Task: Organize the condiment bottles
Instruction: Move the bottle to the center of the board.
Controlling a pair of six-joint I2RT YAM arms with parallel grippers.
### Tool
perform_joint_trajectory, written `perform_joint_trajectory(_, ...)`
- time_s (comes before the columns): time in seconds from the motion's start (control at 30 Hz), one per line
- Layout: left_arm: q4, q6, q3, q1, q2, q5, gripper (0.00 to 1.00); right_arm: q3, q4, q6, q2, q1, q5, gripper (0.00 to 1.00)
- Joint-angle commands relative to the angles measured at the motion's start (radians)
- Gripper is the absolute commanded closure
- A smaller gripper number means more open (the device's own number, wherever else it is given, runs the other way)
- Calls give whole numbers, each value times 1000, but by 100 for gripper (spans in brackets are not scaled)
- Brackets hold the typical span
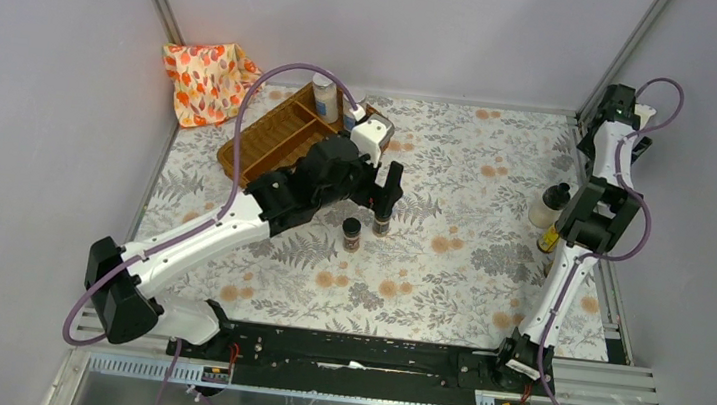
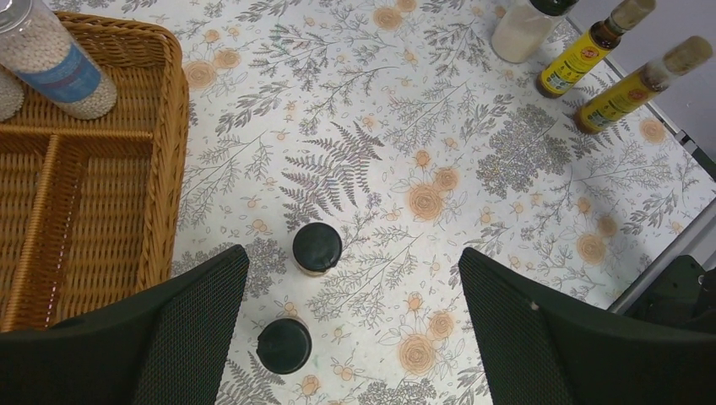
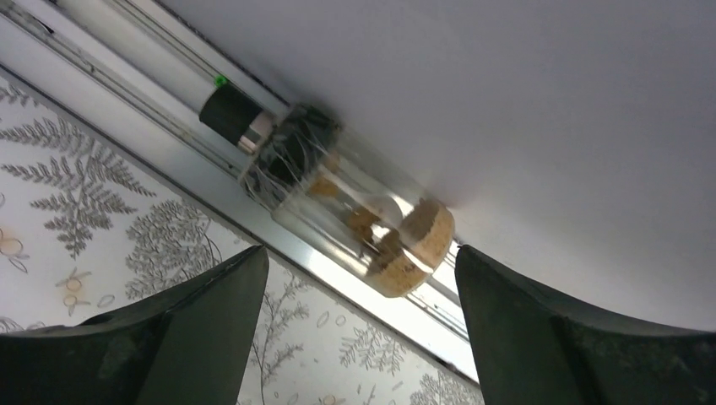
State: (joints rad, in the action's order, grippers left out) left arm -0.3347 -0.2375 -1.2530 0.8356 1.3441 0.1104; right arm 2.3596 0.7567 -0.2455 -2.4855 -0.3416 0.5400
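Note:
Two short black-capped spice jars (image 2: 317, 248) (image 2: 284, 345) stand on the floral mat, seen too in the top view (image 1: 381, 223) (image 1: 352, 233). My left gripper (image 2: 350, 253) hovers open above them, holding nothing. A clear white-filled jar (image 2: 55, 59) stands in the wicker tray (image 2: 160, 126). At the right edge stand two slim yellow bottles (image 2: 583, 59) (image 2: 633, 89) and a black-capped white-filled bottle (image 2: 523, 29). My right gripper (image 3: 359, 278) is open in the far right corner (image 1: 635, 116). Just beyond its fingertips a clear jar (image 3: 363, 211) lies on its side on the metal rail, against the wall.
The orange-patterned cloth (image 1: 208, 81) lies bunched at the back left beside the tray (image 1: 281, 134). Grey walls close in the back and both sides. A metal rail (image 3: 152, 67) runs along the mat's right edge.

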Motion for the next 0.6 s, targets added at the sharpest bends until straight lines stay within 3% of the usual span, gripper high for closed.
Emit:
perform_joint_trajectory(0.0, 104, -8, 29, -8, 1, -35, 1, 123, -9, 47, -59, -2, 15, 11)
perform_joint_trajectory(0.2, 176, 7, 54, -8, 44, -43, 1, 160, -57, 91, -103, -5, -26, 8)
perform_joint_trajectory(0.27, 189, 14, 56, -8, 59, -44, 1, 172, -60, 100, -120, -5, -53, 1)
perform_joint_trajectory(0.57, 213, 30, 40, -18, 90, -53, 1, 199, -65, 119, -180, -8, -96, 0)
